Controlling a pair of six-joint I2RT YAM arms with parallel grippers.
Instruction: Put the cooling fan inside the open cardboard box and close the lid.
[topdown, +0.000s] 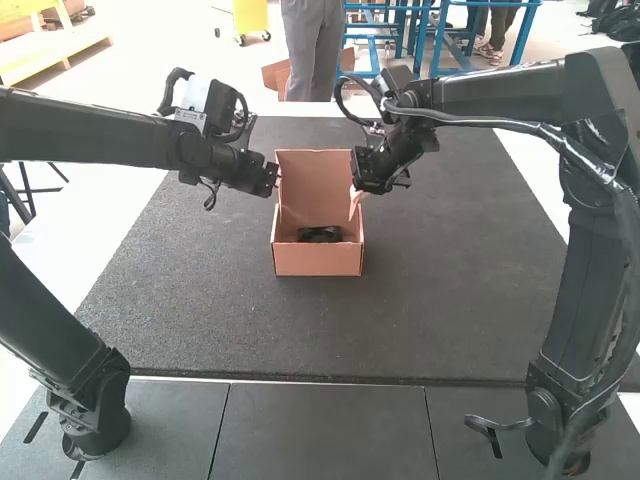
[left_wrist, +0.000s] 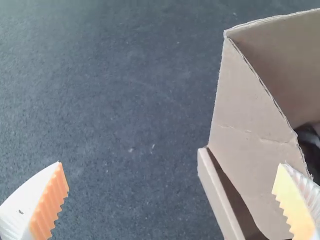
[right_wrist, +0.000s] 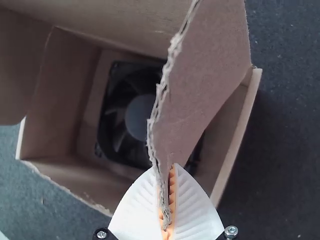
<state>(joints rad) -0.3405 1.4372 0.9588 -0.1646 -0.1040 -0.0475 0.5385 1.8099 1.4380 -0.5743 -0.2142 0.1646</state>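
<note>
Fan (topdown: 320, 235) lies inside the box (topdown: 318, 258) — right pincer (right_wrist: 167, 175) pinches a side flap (right_wrist: 205, 85), probably to fold it inward — left pincer (topdown: 268, 178) hovers spread by the opposite flap (left_wrist: 250, 125), ready to help.

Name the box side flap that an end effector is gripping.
The flap on the right arm's side: the right end effector is shut on its edge. The opposite flap stands free by the open left end effector.
</note>
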